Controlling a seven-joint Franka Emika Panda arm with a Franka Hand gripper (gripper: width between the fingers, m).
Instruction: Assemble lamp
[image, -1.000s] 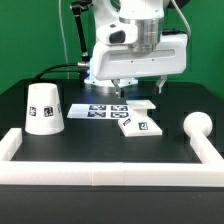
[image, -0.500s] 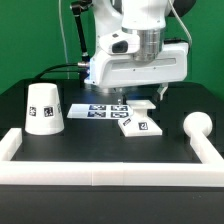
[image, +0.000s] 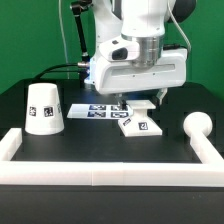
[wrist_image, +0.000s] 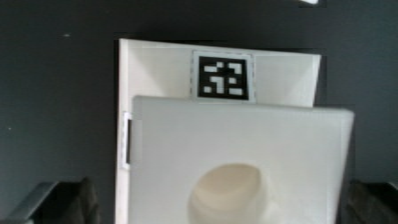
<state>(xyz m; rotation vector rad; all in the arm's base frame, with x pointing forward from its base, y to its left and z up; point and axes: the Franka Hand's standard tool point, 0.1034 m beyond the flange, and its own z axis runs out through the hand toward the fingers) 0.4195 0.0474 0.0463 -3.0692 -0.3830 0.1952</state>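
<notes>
The flat white lamp base (image: 141, 124) lies at the table's middle, a tag on its near part. My gripper (image: 140, 100) hangs right above its far, raised part, jaws open and empty. In the wrist view the base (wrist_image: 231, 130) fills the picture, with its tag (wrist_image: 221, 75) and round socket (wrist_image: 235, 190). The dark fingers (wrist_image: 63, 202) stand to either side of it, apart from its edges. The tapered shade (image: 43, 108) stands at the exterior view's left. The ball-topped bulb (image: 197, 126) stands at the right.
The marker board (image: 98, 111) lies flat just left of the base, partly under the gripper. A long white border frame (image: 100, 172) runs along the table's front and up both sides. A green backdrop stands behind the arm.
The gripper has come down toward the base over the last second, fingers still open. The base, shade and bulb have not moved.
</notes>
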